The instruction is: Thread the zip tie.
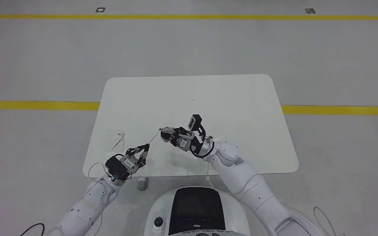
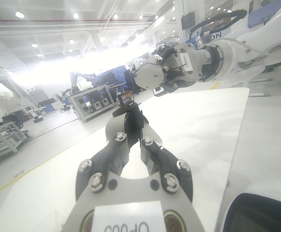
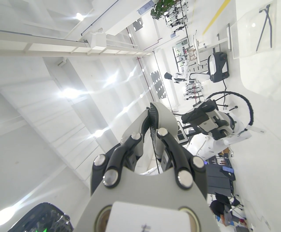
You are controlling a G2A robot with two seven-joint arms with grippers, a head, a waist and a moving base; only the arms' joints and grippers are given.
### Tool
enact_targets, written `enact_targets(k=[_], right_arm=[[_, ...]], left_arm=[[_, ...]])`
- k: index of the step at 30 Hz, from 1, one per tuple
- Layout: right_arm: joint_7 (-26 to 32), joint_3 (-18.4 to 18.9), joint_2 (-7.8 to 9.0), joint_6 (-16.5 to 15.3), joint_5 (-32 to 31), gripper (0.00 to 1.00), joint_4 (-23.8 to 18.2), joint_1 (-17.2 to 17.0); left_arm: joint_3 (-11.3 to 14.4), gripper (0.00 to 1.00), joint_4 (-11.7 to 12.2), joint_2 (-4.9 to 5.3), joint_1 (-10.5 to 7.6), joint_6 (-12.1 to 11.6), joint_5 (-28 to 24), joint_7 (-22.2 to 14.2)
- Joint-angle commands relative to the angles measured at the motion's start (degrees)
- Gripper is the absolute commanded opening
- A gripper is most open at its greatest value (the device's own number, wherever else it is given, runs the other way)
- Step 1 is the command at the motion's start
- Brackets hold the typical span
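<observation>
Two end effectors, both clenched on one thin black plastic zip tie (image 1: pixel 152 139) above the white rounded counter (image 1: pixel 236 106); left end effector (image 1: pixel 142 151) pinches one end, right end effector (image 1: pixel 166 133) the other. Long axis spans straight between their tips. Head end: cannot tell.

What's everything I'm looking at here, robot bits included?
table: one, white, below the pincers
tray: one, clear, on the table's left part
spare ties: two seem to show, black, in the tray
zip tie: one, black, in the air between the pincers
floor lines: two, yellow, one beyond the table, one running under it
left pincer: one, grey and black, shut on the zip tie
right pincer: one, grey and black, shut on the zip tie's other end
</observation>
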Motion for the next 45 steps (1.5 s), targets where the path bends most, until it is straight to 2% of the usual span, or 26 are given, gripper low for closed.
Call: enact_targets(k=[1,33,34,35,36,45], right_arm=[[-0.07,0.02,0.03,-0.05,-0.02,0.00,-0.09,-0.05],[-0.44,0.24,0.56,-0.19,-0.17,0.00,-1.58,-1.07],[-0.41,0.22,0.57,-0.19,-0.15,0.00,-1.57,-1.06],[-0.39,0.20,0.57,-0.19,-0.14,0.00,-1.55,-1.05],[-0.39,0.18,0.58,-0.20,-0.14,0.00,-1.54,-1.03],[-0.41,0.01,0.62,-0.20,-0.06,0.00,-1.46,-0.89]], left_arm=[[-0.03,0.00,0.02,0.00,0.01,0.03,-0.02,0.03],[-0.64,0.00,-0.56,0.07,0.82,0.38,0.06,0.17],[-0.66,0.19,-0.57,0.06,0.83,0.40,-0.03,0.05],[-0.68,0.65,-0.58,0.05,0.84,0.39,-0.16,-0.05],[-0.74,1.00,-0.57,0.04,0.85,0.45,-0.32,-0.16],[-1.27,1.00,-0.70,0.03,0.98,0.71,-1.01,-0.45]])
